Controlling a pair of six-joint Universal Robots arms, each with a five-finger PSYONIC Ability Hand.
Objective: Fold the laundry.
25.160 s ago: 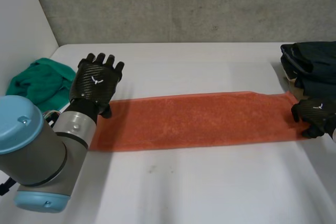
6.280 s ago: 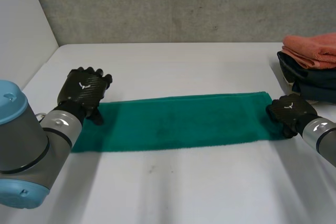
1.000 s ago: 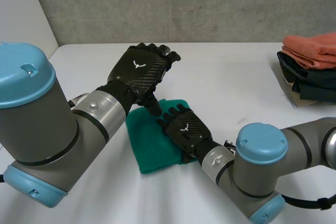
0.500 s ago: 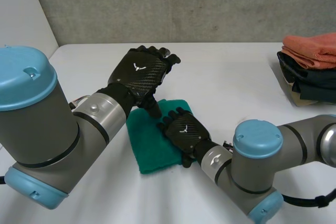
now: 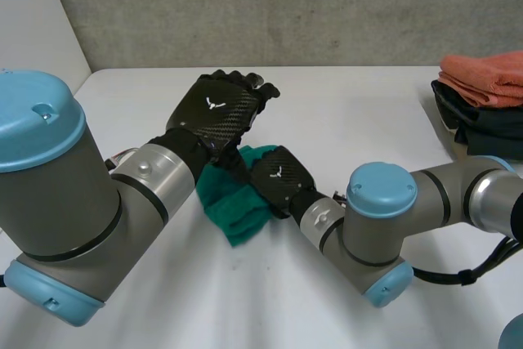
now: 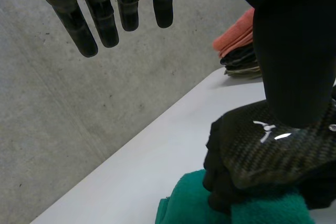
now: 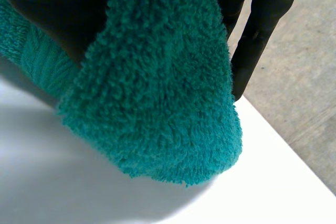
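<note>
While the right hand (image 5: 278,176) is clenched round a bunch of the green towel (image 5: 237,212), holding that part up off the white table (image 5: 343,112), the left hand (image 5: 216,110) hangs just above it, fingers straight, gripping nothing. Towel: one, thick terry, crumpled, left of table centre. At the table's right edge: one folded orange towel (image 5: 486,75) on one dark stack (image 5: 482,128)
</note>
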